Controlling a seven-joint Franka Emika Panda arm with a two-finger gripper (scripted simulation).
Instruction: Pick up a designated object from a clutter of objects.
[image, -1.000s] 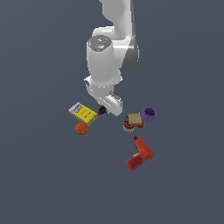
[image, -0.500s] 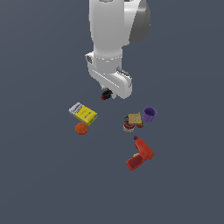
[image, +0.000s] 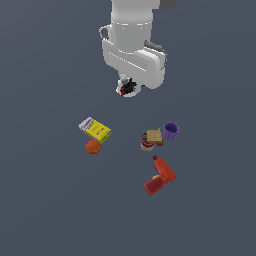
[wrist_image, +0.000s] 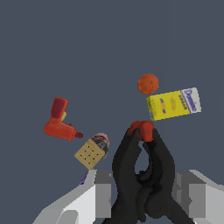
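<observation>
Clamp up off the bench, carried high in the gripper.

The black clamp (wrist_image: 142, 173) now hangs well above the bench (image: 45, 200), a good deal higher than a second ago, when it was already in the gripper but nearer the clutter; I'd say the pick is essentially made. In the wrist view its long axis runs out along the gripper (wrist_image: 142, 197), red tips pointing away from the wrist toward the bench; the gripper is closed around its handles, though the exact contact is hard to make out. Below lie the yellow box (image: 95, 130), orange ball (image: 93, 147), sandwich block (image: 154, 136), purple cup (image: 170, 131) and red drill (image: 160, 176).
</observation>
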